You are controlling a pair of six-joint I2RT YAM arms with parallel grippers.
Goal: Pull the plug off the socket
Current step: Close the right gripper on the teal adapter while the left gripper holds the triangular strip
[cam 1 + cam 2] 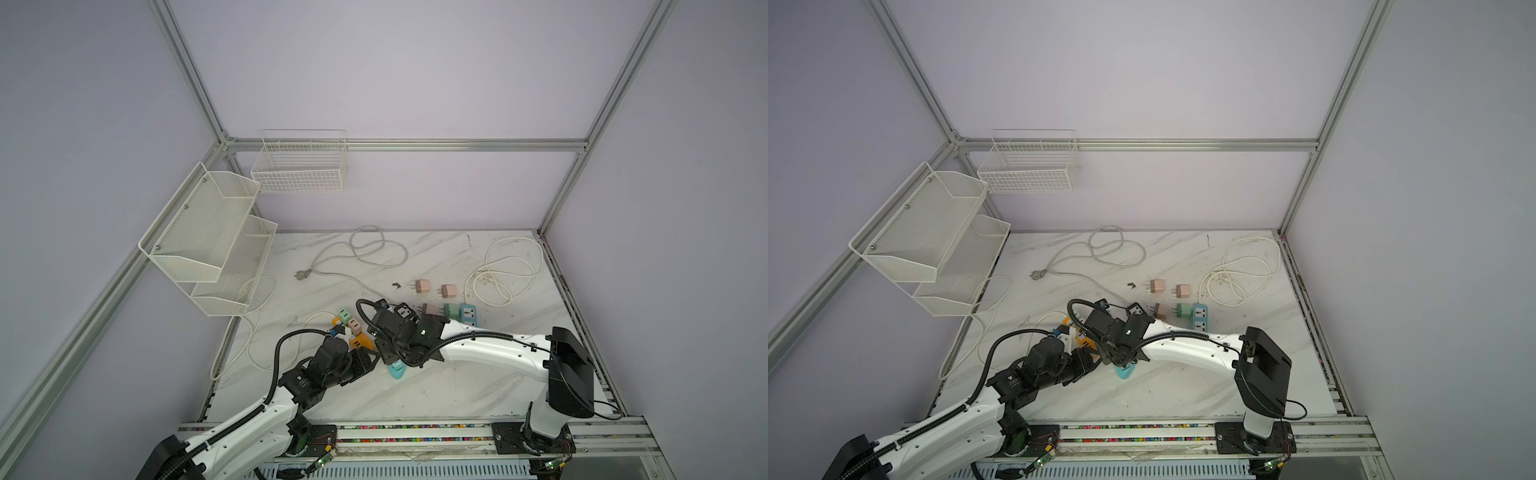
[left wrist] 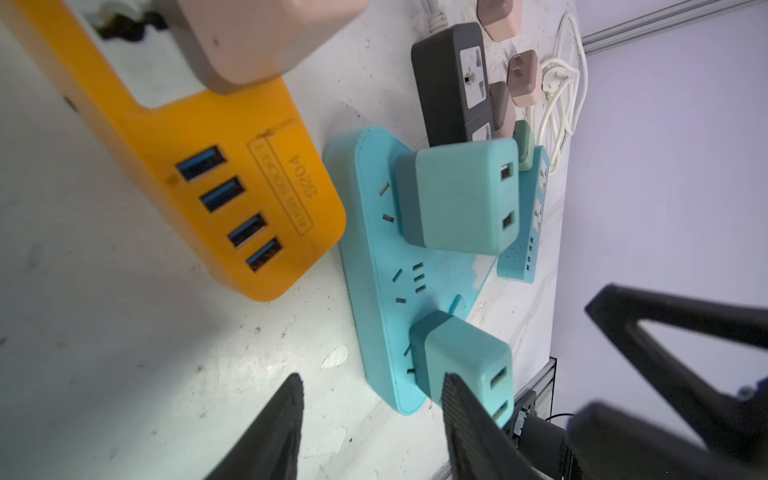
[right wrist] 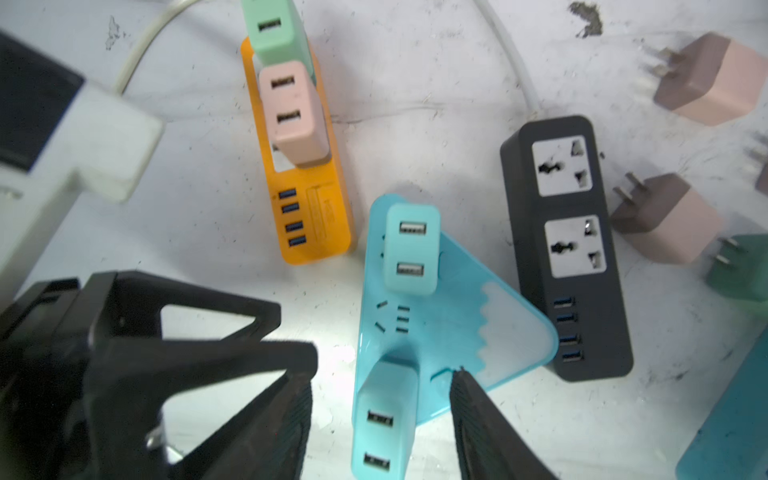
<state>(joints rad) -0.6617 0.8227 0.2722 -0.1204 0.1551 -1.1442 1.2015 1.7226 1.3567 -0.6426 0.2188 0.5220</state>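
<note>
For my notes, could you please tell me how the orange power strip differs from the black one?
The orange power strip holds a green charger and a pink charger; the black power strip has both sockets empty. One body is orange, the other black. Both carry four blue USB ports.

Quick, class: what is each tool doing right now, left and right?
Left tool: open, holding nothing.
Right tool: open, moving above the teal plugs, not gripping.

Left arm (image 1: 249,428) and right arm (image 1: 490,353) meet mid-table, teal socket strip (image 1: 397,372) poking out beneath, orange strip (image 1: 360,343) beside, two loose pink adapters (image 1: 424,286) farther back, white cables (image 1: 507,266) coiled
</note>
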